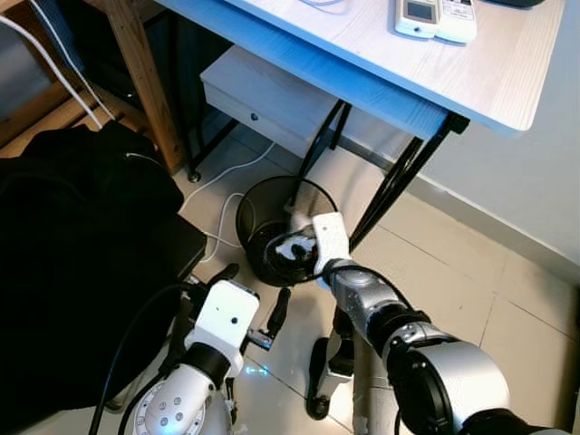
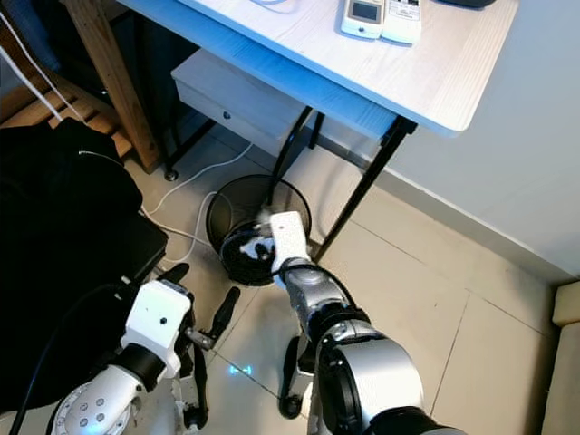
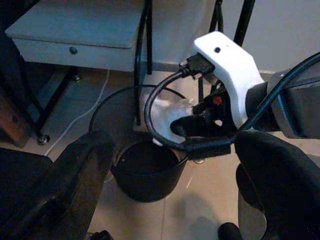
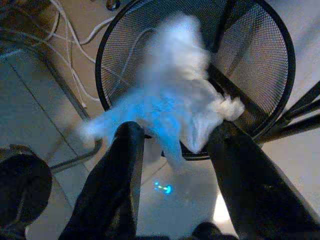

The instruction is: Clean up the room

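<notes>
A black mesh waste bin [image 1: 256,196] stands on the tiled floor under the desk. My right gripper [image 4: 177,129] hovers over the bin's near rim with its fingers apart. A crumpled white wad [image 4: 172,97], blurred, hangs just past the fingertips over the bin's mouth, and I cannot tell whether it still touches them. The same wad [image 3: 162,112] shows beside the right wrist in the left wrist view. My left gripper [image 1: 256,283] is low over the floor in front of the bin, open and holding nothing.
A pale desk [image 1: 507,82] with two remotes [image 1: 435,16] stands on black crossed legs [image 1: 399,181] close behind the bin. A white drawer unit [image 1: 263,95] sits under it. Black cloth [image 1: 72,236] lies at left, by a wooden leg [image 1: 145,72] and white cables [image 1: 217,177].
</notes>
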`<state>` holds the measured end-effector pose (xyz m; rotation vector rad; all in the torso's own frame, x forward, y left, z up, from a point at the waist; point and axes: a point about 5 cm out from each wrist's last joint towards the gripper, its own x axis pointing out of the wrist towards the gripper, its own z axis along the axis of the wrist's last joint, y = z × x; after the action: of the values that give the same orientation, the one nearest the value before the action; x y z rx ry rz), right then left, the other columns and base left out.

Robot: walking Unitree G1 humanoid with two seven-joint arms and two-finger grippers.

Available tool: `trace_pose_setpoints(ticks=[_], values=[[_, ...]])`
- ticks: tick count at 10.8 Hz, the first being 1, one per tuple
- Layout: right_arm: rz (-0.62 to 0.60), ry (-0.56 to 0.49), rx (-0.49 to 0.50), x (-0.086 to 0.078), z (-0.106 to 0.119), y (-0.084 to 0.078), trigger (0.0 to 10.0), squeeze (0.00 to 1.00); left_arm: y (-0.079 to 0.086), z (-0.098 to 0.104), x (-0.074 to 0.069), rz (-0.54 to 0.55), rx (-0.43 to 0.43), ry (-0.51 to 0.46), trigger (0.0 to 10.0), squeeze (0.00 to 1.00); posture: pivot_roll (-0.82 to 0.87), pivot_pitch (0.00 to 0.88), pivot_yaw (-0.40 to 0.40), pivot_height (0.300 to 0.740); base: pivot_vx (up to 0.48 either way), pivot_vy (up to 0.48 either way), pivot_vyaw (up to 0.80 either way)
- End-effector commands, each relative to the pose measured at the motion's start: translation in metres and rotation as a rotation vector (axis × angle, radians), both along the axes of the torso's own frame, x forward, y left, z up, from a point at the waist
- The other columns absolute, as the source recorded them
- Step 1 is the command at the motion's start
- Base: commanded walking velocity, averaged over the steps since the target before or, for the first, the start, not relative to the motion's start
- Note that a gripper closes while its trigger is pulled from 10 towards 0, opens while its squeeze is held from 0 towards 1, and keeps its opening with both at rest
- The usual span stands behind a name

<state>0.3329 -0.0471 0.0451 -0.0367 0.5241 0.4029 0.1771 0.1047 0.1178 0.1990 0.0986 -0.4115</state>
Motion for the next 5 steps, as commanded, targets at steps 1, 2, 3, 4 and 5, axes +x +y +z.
trace_pose_setpoints(ticks=[1, 2, 3, 4, 5], values=[[0.022, 0.029, -0.019, -0.0095, -0.0105, 0.0038, 10.0, 1.0, -0.0034, -0.0058, -0.0038, -0.015, -0.005, 0.029, 10.0, 0.0, 0.3, 0.298, -0.103, 0.578, 0.0, 0.0, 0.0], [0.04, 0.022, -0.044, -0.0101, -0.011, 0.0047, 10.0, 1.0, -0.0033, -0.0059, -0.0036, -0.016, -0.005, 0.029, 10.0, 0.0, 0.3, 0.298, -0.102, 0.578, 0.0, 0.0, 0.0], [0.034, 0.028, -0.027, -0.0105, -0.0111, 0.0056, 10.0, 1.0, -0.003, -0.0058, -0.004, -0.016, -0.004, 0.028, 10.0, 0.0, 0.3, 0.298, -0.102, 0.578, 0.0, 0.0, 0.0], [0.029, 0.03, -0.022, -0.0109, -0.0115, 0.0058, 10.0, 1.0, -0.0029, -0.0057, -0.0045, -0.017, -0.004, 0.028, 10.0, 0.0, 0.3, 0.297, -0.102, 0.578, 0.0, 0.0, 0.0], [0.024, 0.033, -0.015, -0.0112, -0.0119, 0.0058, 10.0, 1.0, -0.003, -0.0058, -0.0045, -0.018, -0.005, 0.028, 10.0, 0.0, 0.3, 0.295, -0.102, 0.578, 0.0, 0.0, 0.0]])
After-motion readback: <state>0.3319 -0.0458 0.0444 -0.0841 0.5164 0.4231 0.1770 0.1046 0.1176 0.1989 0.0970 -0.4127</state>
